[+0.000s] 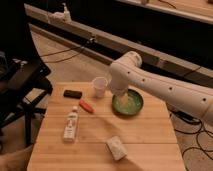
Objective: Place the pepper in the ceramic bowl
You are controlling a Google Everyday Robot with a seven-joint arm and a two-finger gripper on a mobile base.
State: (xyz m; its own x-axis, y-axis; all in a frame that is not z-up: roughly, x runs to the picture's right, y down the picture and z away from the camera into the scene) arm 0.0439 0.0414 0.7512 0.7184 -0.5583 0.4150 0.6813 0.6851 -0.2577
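One pepper [86, 106] is laid on the table [150, 142], left of the bowl [140, 103] and apart from it, between cup [99, 86] and bottle [71, 125]; the gripper [119, 93] is held at the bowl's left rim, its state not to be told; a black slab [73, 94] and a pale block [116, 148] are also noted.

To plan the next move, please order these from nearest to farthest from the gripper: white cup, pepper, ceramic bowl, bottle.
1. ceramic bowl, the gripper at its left rim.
2. white cup, just left of the gripper.
3. pepper, farther left.
4. bottle, front left.
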